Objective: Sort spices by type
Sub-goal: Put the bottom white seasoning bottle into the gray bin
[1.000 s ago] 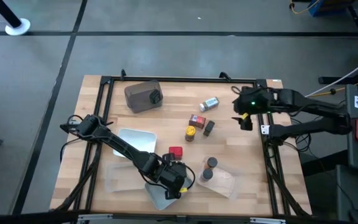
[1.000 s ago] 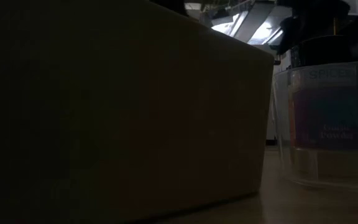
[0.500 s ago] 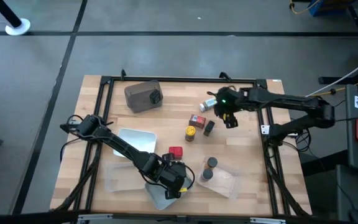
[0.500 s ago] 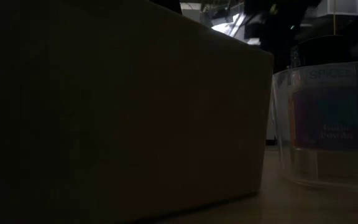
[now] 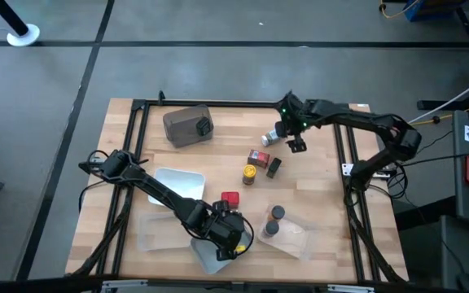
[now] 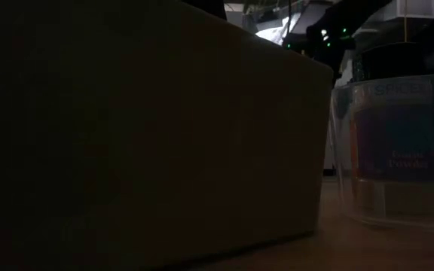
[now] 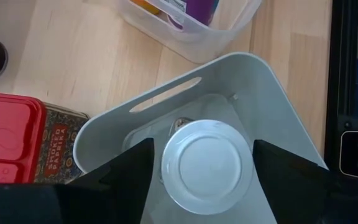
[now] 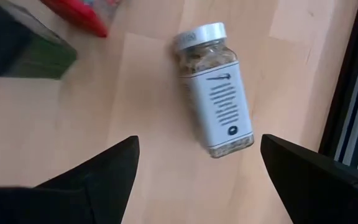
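A white-lidded jar (image 7: 205,167) stands upright on its base inside the grey tray (image 7: 272,106) near the table's front edge. My left gripper (image 7: 202,144) is open, pointing down, with one finger on either side of the jar's lid. Another white-lidded jar (image 8: 215,93) lies on its side on the wood toward the far side, just right (image 5: 273,136) of the middle. My right gripper (image 8: 199,139) hangs open just above and beside it (image 5: 294,145). A red box (image 5: 258,157), a yellow-lidded jar (image 5: 250,174) and a black box (image 5: 273,167) sit mid-table.
A second red box (image 5: 230,198) lies beside the grey tray. Two dark-lidded jars stand in a clear tray (image 5: 293,240). A white tray (image 5: 177,181), another clear tray (image 5: 155,232) and the brown tub (image 5: 187,124) sit to the left.
My right gripper has swung from the table's right edge toward the left and the far side and come down over the lying white-lidded jar, rolling as it went. The spices have not moved.
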Robot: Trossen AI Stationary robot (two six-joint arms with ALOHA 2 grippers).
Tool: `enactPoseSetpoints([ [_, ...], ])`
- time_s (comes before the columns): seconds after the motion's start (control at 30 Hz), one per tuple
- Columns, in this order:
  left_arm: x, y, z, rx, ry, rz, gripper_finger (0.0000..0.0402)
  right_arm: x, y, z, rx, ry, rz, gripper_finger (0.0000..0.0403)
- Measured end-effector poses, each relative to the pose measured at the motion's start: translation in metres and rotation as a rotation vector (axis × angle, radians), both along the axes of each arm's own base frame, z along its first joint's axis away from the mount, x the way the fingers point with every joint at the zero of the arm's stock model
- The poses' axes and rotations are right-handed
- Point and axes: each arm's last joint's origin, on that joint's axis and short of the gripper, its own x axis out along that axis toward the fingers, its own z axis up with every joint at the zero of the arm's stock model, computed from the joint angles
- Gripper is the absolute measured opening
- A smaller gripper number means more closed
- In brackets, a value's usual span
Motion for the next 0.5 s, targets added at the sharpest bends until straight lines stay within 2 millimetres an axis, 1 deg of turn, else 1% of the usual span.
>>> enactPoseSetpoints([
  [0.17, 0.000, 0.000, 0.000, 0.014, 0.002, -0.023, 0.0255, -0.001, -0.019, -0.011, -0.005, -0.004, 0.001, 0.0335],
  [0.37, 0.000, 0.000, 0.000, 0.020, 0.002, -0.034, 0.0255, -0.001, -0.036, -0.028, 0.006, 0.029, -0.014, 0.0335],
  [0.5, 0.000, 0.000, 0.000, 0.019, 0.002, -0.033, 0.0253, 0.003, -0.044, -0.038, -0.003, 0.028, -0.007, 0.0335],
])
